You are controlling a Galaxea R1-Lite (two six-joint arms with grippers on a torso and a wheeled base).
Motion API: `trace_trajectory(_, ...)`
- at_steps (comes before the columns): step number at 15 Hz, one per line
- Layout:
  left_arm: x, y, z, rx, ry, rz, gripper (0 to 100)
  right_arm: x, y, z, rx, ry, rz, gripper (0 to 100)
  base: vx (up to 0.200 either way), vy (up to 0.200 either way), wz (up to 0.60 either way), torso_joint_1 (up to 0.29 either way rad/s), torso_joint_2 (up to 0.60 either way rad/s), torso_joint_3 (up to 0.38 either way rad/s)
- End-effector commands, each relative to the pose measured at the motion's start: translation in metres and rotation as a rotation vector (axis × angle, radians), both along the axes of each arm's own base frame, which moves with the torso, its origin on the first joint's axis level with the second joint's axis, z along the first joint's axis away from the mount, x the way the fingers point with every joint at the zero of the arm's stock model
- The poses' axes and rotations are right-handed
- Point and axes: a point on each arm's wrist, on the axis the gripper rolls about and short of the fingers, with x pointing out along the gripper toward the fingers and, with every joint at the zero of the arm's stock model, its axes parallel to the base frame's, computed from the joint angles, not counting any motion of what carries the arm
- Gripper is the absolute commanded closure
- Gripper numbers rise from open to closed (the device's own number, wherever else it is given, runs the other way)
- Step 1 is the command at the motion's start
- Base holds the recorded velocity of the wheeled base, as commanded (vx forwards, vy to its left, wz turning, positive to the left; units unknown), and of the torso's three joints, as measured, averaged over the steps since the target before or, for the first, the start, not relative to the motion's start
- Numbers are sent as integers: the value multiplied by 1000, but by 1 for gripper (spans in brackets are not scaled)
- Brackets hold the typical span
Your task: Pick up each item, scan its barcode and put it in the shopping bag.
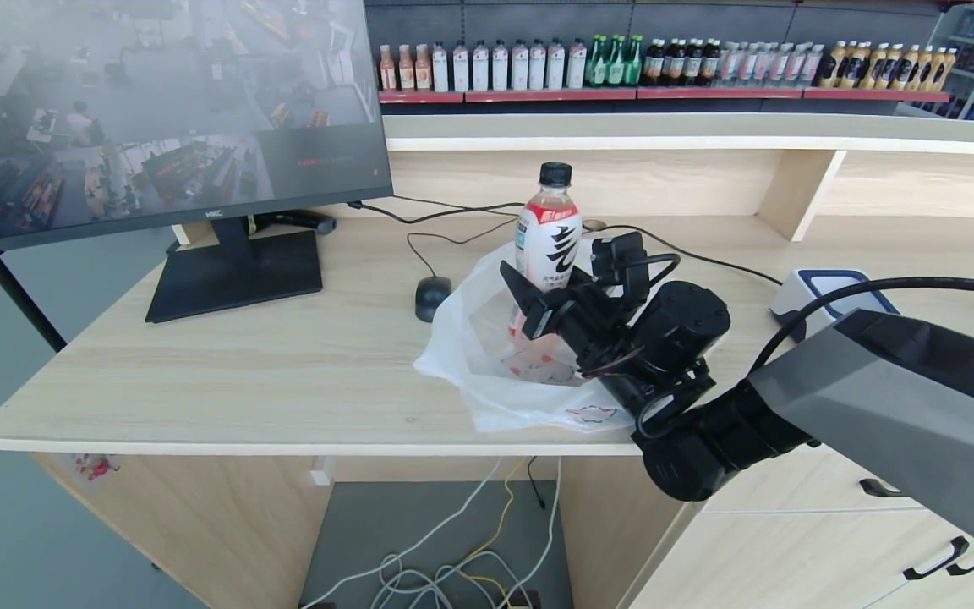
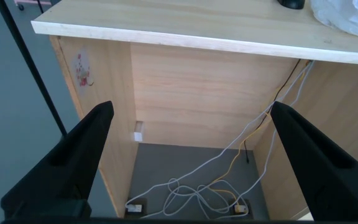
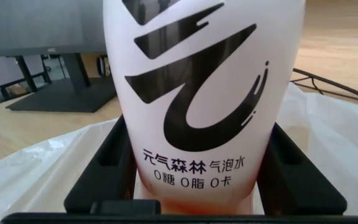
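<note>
Right gripper clamps the bottle upright at the bag mouth near the table front edge, apparently for bagging; left gripper gapes empty below.

A light wooden counter carries a monitor, mouse, shopping bag and scanner

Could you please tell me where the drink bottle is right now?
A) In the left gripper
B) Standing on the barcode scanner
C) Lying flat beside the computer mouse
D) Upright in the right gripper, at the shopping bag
D: the drink bottle stands upright, clamped by the right gripper, with its base at the mouth of the shopping bag.
</note>
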Motion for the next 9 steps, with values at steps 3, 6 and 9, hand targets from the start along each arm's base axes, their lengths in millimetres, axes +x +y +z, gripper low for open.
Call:
trace_trajectory(3,0,0,0,0,-1,0,0,0,0,-4,-5,9,-2,100,0,0,0,0,0,0)
trace_trajectory(6,0,0,0,0,-1,0,0,0,1,-5,-6,10,1,100,0,0,0,0,0,0)
trace_trajectory(9,0,0,0,0,-1,0,0,2,3,-14,-16,26,1,100,0,0,0,0,0,0)
